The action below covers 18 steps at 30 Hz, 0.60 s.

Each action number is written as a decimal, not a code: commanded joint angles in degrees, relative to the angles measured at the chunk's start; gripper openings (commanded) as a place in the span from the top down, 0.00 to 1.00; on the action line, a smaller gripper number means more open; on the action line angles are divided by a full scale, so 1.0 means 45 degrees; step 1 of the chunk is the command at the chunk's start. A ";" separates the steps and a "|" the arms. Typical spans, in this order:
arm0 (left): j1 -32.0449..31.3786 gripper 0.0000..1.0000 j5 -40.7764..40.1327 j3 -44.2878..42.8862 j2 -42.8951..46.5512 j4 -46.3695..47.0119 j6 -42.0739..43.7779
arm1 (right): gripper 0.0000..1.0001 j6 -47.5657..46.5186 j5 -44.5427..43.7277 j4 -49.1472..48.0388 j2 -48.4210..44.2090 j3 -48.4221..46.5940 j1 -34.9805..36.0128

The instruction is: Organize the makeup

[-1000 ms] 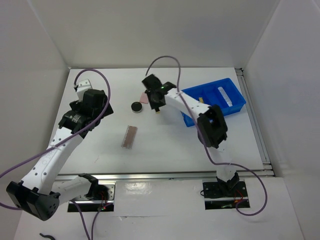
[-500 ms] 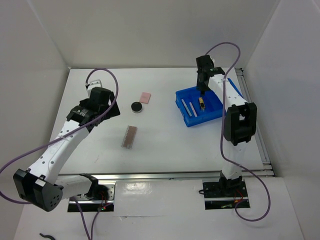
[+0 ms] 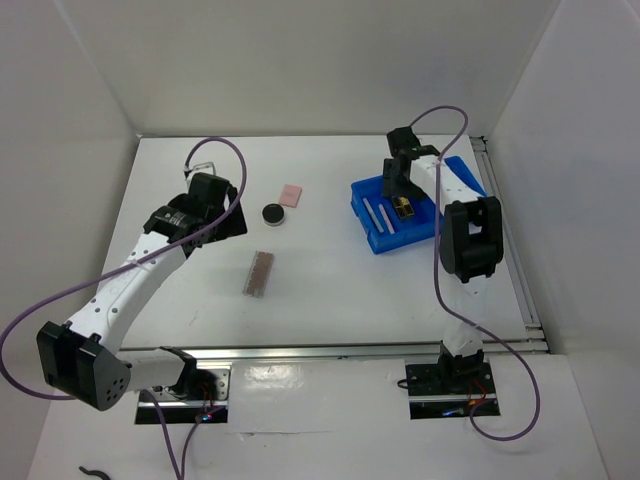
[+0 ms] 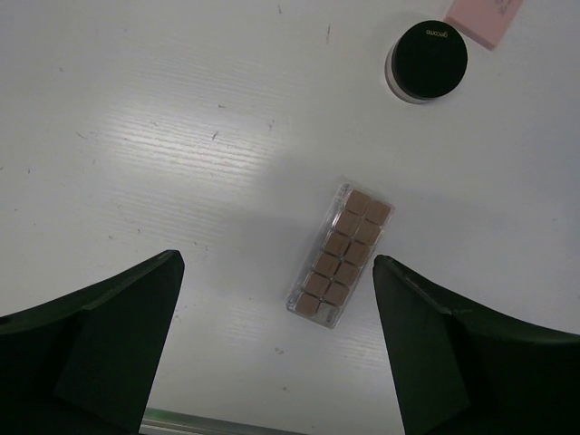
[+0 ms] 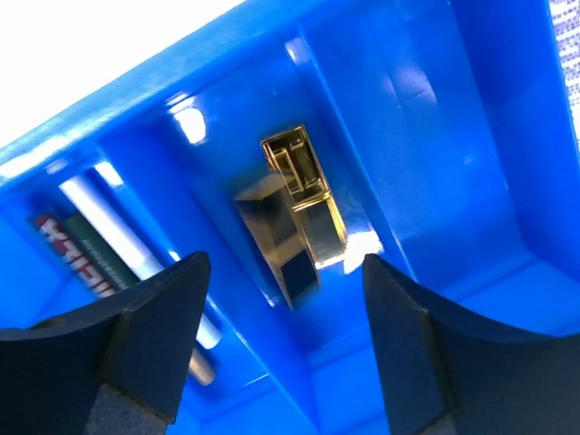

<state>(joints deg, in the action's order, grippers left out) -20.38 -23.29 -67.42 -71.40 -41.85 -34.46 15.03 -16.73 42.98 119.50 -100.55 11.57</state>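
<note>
- The blue tray [image 3: 400,241] stands on the right side of the table.
- The right gripper [image 3: 395,180] hovers directly over the tray. Its jaws are spread apart and hold nothing.
- Two black-and-gold palettes lie inside one compartment of the tray, under the gap between the right fingers [image 5: 154,344], and touch neither.
- Two thin pencils [image 3: 378,214] lie side by side in the tray, in the compartment to the left of those palettes.
- The round black compact [image 3: 271,213] sits on the table well to the left of the tray.
- The pink pad [image 3: 291,194] lies near the compact, on the side nearer the tray and farther back.
- The brownish-pink palette [image 4: 342,254] lies flat, farther left of the tray than the compact and nearer the arm bases.
- The left gripper [image 4: 276,261] hangs above the table far left of the tray, with its jaws wide and empty.
</note>
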 commanded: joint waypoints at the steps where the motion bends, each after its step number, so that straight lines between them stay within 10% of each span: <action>1: 0.0057 0.00 0.0136 -0.0507 0.0026 0.0119 0.0255 | 0.22 0.0156 -0.0110 0.0058 -0.0246 -0.0624 -0.0091; 18: 0.0057 0.00 0.0019 -0.0331 0.0513 0.0236 0.0255 | 0.12 0.0194 0.3853 -0.0548 -0.2554 0.1954 0.1803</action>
<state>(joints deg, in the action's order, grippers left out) -20.38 -22.61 -67.42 -71.31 -41.74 -34.44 15.38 -3.70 42.06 106.67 -92.68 20.14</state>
